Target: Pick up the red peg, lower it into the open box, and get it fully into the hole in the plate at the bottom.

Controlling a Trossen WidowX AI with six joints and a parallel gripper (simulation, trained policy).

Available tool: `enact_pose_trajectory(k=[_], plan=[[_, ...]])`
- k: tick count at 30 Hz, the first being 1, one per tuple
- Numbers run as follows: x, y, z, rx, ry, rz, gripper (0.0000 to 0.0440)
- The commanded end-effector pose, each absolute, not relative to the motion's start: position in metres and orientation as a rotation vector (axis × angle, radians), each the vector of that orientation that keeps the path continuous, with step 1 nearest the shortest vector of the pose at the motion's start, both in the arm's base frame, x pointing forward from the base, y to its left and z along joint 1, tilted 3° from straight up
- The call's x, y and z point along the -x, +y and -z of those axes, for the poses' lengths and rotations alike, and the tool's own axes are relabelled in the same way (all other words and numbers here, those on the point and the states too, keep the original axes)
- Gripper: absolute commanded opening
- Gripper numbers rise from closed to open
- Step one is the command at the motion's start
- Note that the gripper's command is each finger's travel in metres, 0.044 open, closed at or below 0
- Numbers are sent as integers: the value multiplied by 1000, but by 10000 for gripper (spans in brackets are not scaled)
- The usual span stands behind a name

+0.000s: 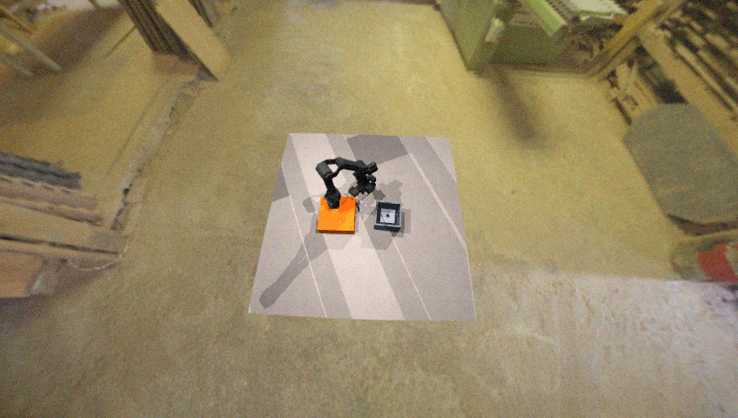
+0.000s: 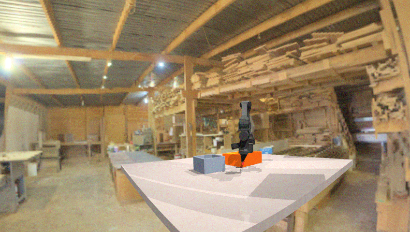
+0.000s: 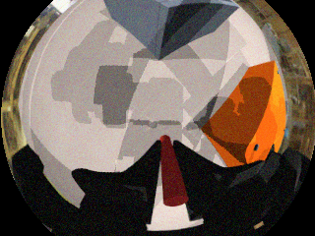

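Note:
The red peg [image 2: 242, 164] [image 3: 173, 182] is held between the fingers of my gripper [image 3: 166, 144]. The gripper is shut on it, low over the table beside the orange block. In the wrist view the peg runs lengthwise between the fingers, one end at the fingertips. In the exterior view only a bit of red shows below the fingers; whether it touches the table cannot be told. In the top view the arm hides the peg. The open blue-grey box [image 1: 387, 227] [image 2: 209, 165] [image 3: 137, 25] stands apart from the gripper. The white plate [image 1: 382, 219] with a dark hole lies at its bottom.
The orange block [image 1: 336, 219] [image 2: 254, 158] [image 3: 246, 110] is at the arm's base, close to the gripper. The box walls rise above the pale table [image 1: 362, 290] [image 2: 183, 186]. Table edges drop off to the floor all round.

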State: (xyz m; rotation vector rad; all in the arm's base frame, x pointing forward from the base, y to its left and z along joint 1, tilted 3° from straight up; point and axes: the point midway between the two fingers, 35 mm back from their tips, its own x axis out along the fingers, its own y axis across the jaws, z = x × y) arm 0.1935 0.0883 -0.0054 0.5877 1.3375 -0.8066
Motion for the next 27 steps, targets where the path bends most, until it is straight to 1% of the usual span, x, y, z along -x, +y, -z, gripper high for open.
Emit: enact_pose_trajectory(k=[1,19,27], plan=[[-203,84,-9,-568,1302,779,0],[-250,57,-77,-494,1189,710,0],[-269,32,-89,-505,1167,733,0]])
